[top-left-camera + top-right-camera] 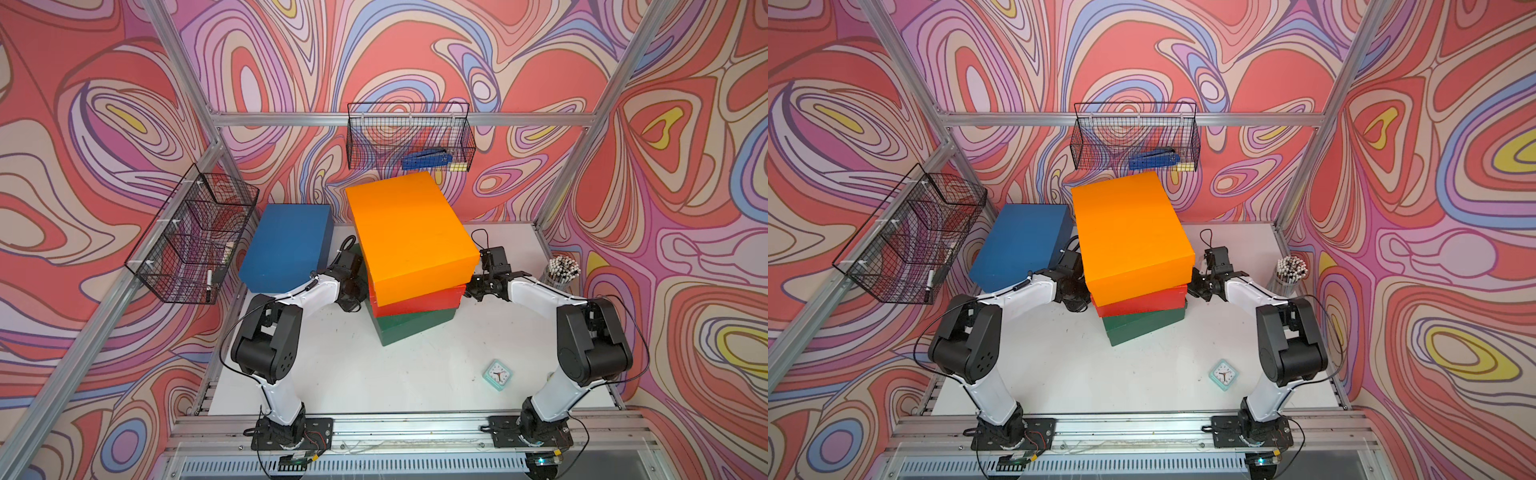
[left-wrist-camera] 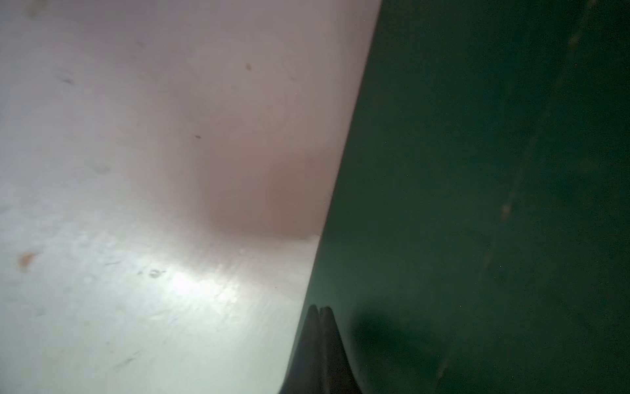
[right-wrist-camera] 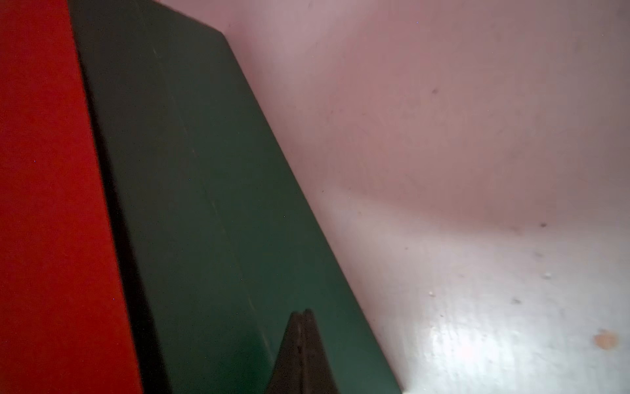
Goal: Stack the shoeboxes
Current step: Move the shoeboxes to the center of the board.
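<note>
Orange box (image 1: 409,232) on red box (image 1: 415,301) on green box (image 1: 411,328); blue box (image 1: 286,245) stands apart, unstacked. My left gripper (image 2: 318,309) and right gripper (image 3: 303,313) are both pinched together and empty, flanking the stack. Next, I reckon: shift and turn orange atop red.

White table (image 1: 353,374) bears green shoebox (image 1: 411,328), blue shoebox (image 1: 286,245), clock (image 1: 497,374) (mint), pencil cup (image 1: 559,276).

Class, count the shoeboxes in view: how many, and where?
4. Orange box tops the stack, red box beneath, green box at bottom; blue box apart, beside the left arm.
</note>
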`<state>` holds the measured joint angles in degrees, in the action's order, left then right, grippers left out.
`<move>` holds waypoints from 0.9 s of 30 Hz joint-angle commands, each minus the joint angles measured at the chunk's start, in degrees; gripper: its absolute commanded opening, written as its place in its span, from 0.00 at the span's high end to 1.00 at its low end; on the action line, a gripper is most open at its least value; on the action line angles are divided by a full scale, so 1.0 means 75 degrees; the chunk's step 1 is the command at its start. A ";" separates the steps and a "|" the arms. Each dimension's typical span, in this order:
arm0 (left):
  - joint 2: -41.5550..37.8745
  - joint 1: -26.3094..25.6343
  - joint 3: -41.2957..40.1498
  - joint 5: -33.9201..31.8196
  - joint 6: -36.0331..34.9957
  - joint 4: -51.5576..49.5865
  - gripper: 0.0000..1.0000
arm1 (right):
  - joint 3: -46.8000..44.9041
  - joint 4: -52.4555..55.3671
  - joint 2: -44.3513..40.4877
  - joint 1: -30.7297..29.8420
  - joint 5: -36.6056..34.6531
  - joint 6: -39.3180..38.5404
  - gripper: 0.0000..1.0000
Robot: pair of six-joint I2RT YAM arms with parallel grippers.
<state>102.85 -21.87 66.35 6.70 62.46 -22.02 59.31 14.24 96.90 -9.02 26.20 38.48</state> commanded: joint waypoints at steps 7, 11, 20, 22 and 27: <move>0.0634 -0.0705 0.0757 0.0302 0.0314 0.0376 1.00 | -0.0547 -0.0331 -0.0405 0.0211 0.0848 -0.0117 1.00; 0.0486 -0.0742 0.0514 0.0257 0.0366 0.0429 1.00 | -0.0917 -0.0588 -0.0648 0.0204 0.1032 0.0107 1.00; -0.0050 -0.0904 -0.0052 0.0176 0.0400 0.0501 1.00 | -0.1729 -0.0683 -0.1802 -0.0066 0.0909 0.0533 1.00; -0.0141 -0.0978 -0.0137 0.0119 0.0393 0.0494 1.00 | -0.1907 -0.0721 -0.2018 -0.0233 0.0816 0.0659 1.00; -0.0207 -0.1193 -0.0209 0.0096 0.0462 0.0557 1.00 | -0.2343 -0.0861 -0.2469 -0.0503 0.0635 0.0991 1.00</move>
<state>102.48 -26.28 65.01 3.42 65.39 -20.38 42.81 10.72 80.40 -9.19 26.48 43.33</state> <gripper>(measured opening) 0.047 0.042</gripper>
